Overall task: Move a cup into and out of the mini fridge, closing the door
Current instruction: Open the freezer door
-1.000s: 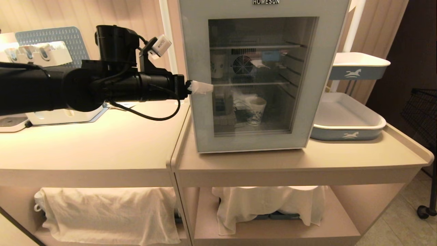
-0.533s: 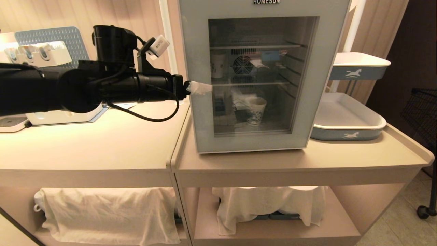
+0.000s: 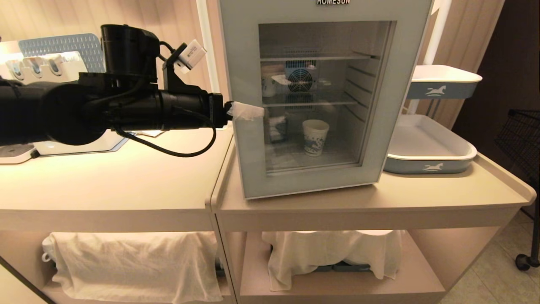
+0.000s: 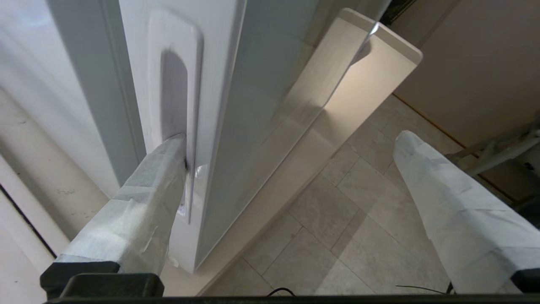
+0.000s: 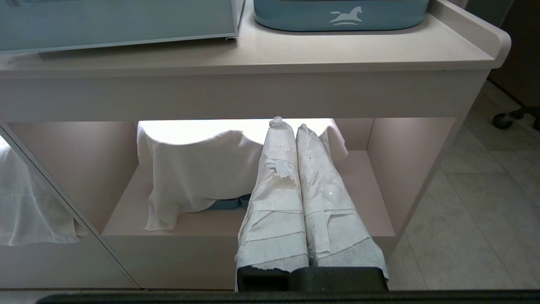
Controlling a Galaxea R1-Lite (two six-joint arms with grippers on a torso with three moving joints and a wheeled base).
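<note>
Writing: "HOMESUN" is showing on top of the mini fridge.
Left gripper: fingers are standing wide; one finger is hooking the door handle slot.
Right gripper: fingers are pressing together, holding nothing.
Cup: sitting inside on the fridge floor.
Fridge: standing on the desk.

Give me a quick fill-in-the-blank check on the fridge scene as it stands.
1. The cup stands ____ the fridge, behind the door.
2. One finger of the open left gripper is hooked in the door's side ____.
3. The right gripper is ____, parked in front of the lower shelf.
4. The two trays sit on the fridge's ____ side.

Missing words: inside; handle recess; shut; right
</note>
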